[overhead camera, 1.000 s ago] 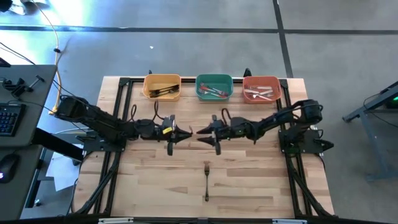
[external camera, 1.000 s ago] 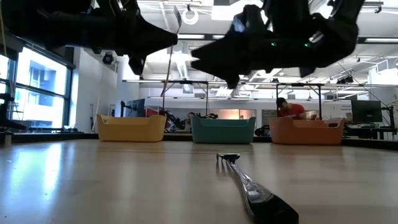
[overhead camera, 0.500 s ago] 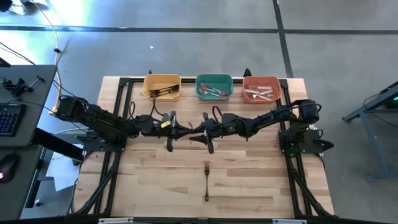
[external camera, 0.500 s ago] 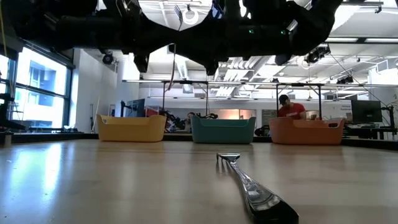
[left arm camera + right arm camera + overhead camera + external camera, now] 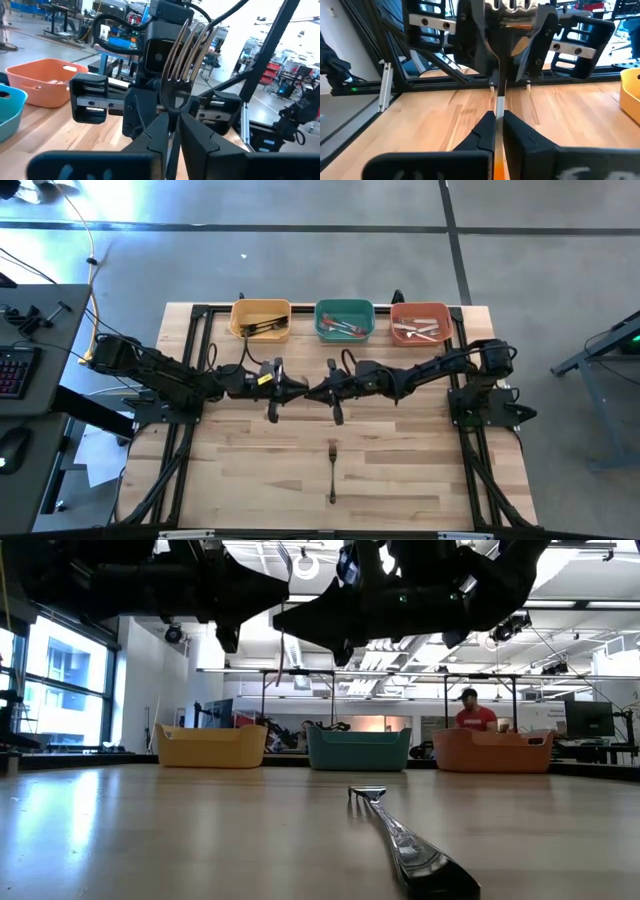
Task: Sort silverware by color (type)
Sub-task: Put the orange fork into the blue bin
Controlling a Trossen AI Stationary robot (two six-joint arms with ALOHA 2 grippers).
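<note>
Above the table [image 5: 420,480], in front of the green bin [image 5: 344,321], the right gripper [image 5: 318,393] has closed in on the left gripper [image 5: 290,390]. Both now clamp one orange-handled fork [image 5: 181,60] — a handover. A black-handled fork [image 5: 332,472] lies nearer the front edge, unsorted.

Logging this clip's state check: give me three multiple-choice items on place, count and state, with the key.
1. The loose fork lies: A in a bin; B on the table; C on the floor.
2. Bins in view: A two; B four; C three.
3. The left end effector is: A shut on a fork; B open, empty; C inside a bin.
Key: B, it lies on bare wood; C, yellow bin, green bin, red bin; A, it pinches the held fork.
</note>
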